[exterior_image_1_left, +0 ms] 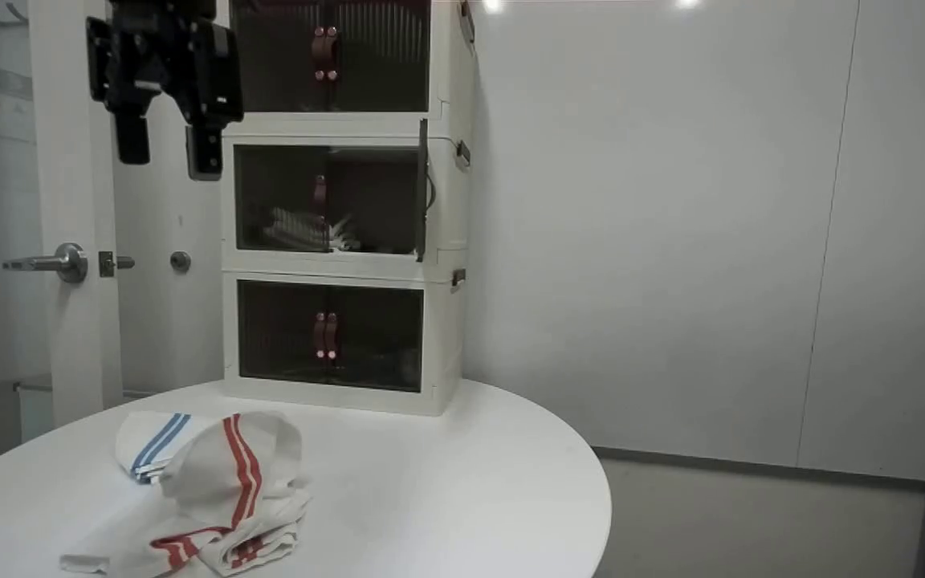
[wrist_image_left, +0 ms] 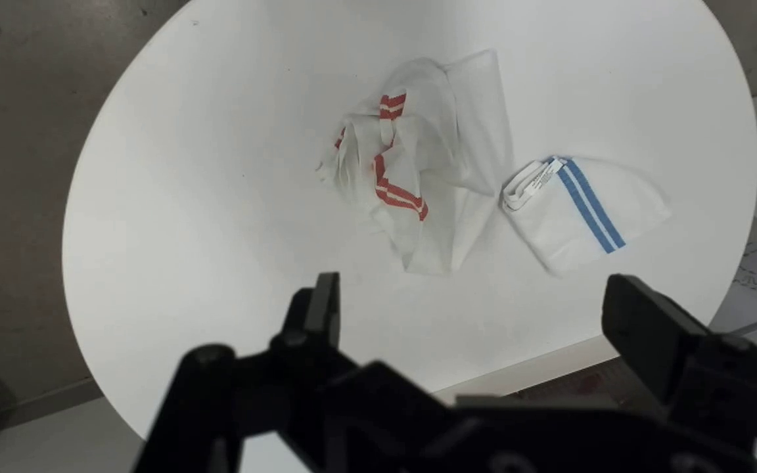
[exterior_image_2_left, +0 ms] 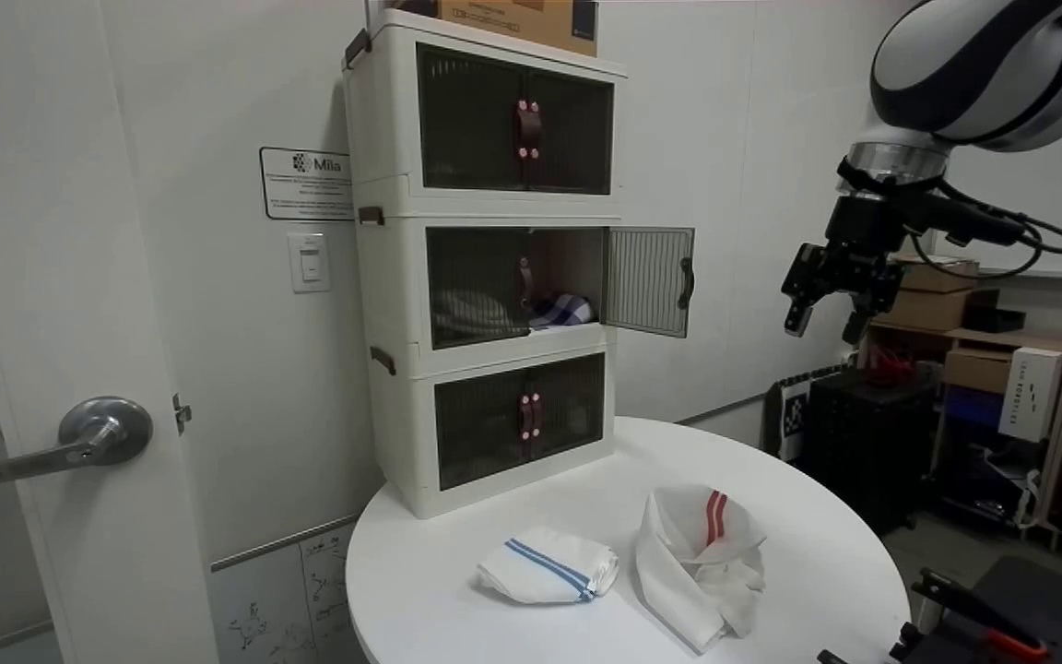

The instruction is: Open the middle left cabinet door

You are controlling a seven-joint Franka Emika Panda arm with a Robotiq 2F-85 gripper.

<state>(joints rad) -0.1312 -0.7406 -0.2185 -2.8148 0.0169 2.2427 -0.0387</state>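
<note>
The middle left cabinet door is a dark tinted see-through panel in the white frame. It is shut in both exterior views point(exterior_image_1_left: 279, 197) point(exterior_image_2_left: 476, 286). Its reddish-brown handle point(exterior_image_1_left: 319, 197) point(exterior_image_2_left: 525, 281) is on its right edge. White cloth shows dimly behind the panel. My gripper point(exterior_image_1_left: 169, 160) point(exterior_image_2_left: 826, 327) point(wrist_image_left: 474, 282) is open and empty, with its fingers pointing down. It hangs in the air above the table, apart from the cabinet. The middle left door is out of the wrist view.
The middle tier's right-hand door point(exterior_image_1_left: 422, 193) point(exterior_image_2_left: 649, 281) stands swung open outward. The top and bottom doors are shut. A red-striped cloth point(exterior_image_1_left: 246, 474) point(wrist_image_left: 431, 151) and a blue-striped cloth point(exterior_image_2_left: 549, 564) point(wrist_image_left: 575, 210) lie on the round white table point(exterior_image_1_left: 470, 498).
</note>
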